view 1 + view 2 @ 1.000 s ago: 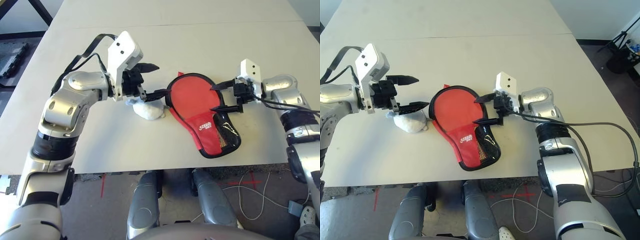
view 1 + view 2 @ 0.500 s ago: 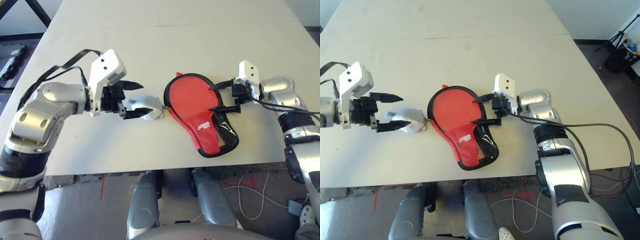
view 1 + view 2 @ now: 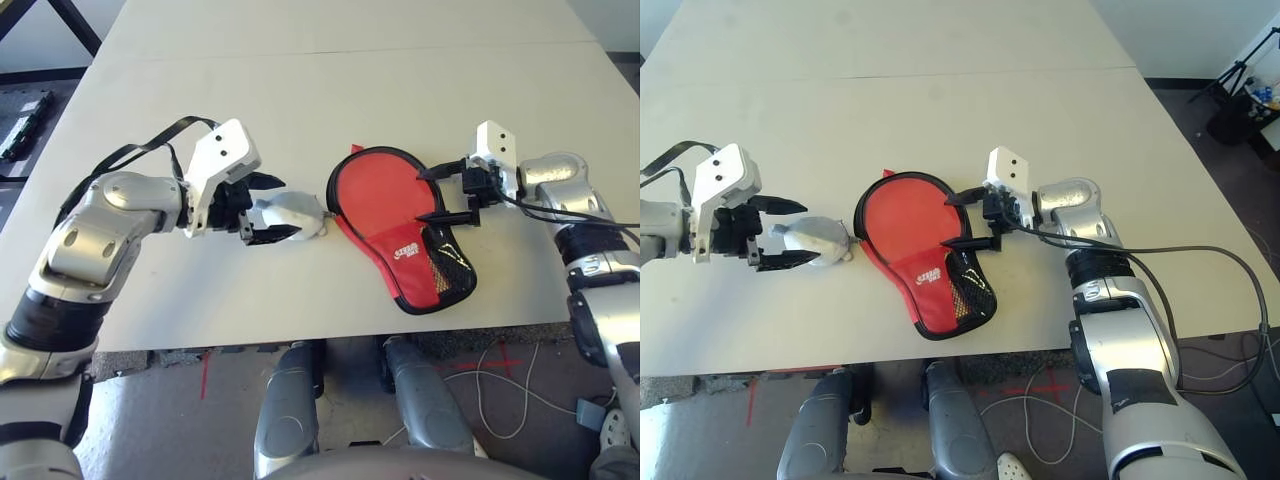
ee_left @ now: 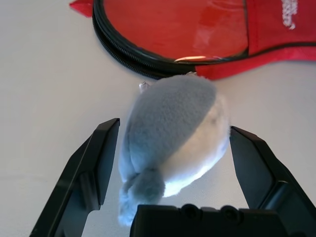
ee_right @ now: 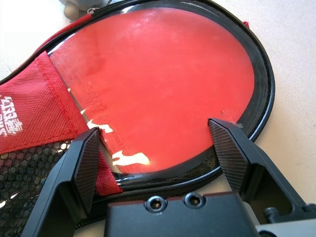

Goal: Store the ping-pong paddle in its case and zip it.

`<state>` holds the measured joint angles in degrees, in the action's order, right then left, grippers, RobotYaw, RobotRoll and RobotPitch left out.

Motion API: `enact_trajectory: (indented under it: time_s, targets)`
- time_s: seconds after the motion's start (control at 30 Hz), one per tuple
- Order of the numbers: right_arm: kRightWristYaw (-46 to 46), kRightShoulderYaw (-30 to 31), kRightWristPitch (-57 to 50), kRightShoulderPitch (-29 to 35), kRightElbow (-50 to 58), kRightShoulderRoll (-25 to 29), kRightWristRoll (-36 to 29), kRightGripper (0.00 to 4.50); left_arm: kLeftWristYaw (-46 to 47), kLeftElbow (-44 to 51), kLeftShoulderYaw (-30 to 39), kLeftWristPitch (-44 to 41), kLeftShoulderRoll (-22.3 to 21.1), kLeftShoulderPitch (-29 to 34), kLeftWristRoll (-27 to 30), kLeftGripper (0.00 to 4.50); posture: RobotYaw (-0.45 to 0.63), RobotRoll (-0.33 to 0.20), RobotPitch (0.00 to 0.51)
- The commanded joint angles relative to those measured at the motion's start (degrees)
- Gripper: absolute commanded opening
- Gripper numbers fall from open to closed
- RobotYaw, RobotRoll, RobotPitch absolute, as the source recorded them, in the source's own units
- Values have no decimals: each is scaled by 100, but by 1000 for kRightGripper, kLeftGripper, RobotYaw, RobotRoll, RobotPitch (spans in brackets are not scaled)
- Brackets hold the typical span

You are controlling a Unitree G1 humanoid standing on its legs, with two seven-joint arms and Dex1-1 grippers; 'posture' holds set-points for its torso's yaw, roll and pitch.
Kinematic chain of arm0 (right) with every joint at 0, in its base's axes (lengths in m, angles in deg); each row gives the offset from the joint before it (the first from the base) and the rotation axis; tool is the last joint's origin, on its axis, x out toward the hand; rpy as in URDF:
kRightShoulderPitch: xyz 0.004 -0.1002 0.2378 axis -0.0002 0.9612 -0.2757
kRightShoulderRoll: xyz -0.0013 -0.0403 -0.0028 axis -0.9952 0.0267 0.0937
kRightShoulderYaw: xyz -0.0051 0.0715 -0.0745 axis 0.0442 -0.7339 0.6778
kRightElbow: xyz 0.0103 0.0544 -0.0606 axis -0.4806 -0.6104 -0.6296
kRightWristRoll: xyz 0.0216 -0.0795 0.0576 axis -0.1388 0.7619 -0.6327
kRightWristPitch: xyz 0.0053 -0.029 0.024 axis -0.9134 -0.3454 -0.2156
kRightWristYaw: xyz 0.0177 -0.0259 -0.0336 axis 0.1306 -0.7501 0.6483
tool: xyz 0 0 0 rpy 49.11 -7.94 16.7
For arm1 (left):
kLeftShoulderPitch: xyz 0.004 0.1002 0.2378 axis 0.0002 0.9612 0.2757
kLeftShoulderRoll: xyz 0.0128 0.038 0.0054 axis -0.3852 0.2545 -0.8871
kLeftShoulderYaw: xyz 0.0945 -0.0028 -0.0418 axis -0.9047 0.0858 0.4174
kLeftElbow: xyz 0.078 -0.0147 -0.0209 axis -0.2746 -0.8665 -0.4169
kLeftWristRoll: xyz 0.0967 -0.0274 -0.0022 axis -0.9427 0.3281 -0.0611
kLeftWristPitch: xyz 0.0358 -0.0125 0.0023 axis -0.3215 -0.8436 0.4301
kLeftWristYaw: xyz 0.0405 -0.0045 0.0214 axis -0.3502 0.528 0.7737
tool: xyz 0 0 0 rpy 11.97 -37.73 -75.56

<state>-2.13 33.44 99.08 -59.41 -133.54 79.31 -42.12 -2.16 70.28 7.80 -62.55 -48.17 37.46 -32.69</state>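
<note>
The left pincer (image 3: 268, 209) stands spread around a white wad (image 3: 288, 213); the right pincer (image 3: 438, 193), also spread, hovers over the case (image 3: 400, 228) at the rim of its round head.

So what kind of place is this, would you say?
Probably a robotics lab or workshop: a large plain white table, loose cables on a bare concrete floor, and a tripod stand nearby.
</note>
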Motion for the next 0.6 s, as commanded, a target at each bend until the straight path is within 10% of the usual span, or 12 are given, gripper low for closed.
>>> enact_trajectory:
  time_s: [0.03, 0.6]
  targets:
    - [-45, 169, -76, 229, -32, -54, 230, 4488, -38, -111, -186, 10, 5, 122, -186, 4500, 36, 0, 283]
    - [-71, 216, -135, 426, 238, -49, 251, 4500, -195, -518, -320, 248, 3, -106, -716, 240, 28, 0, 287]
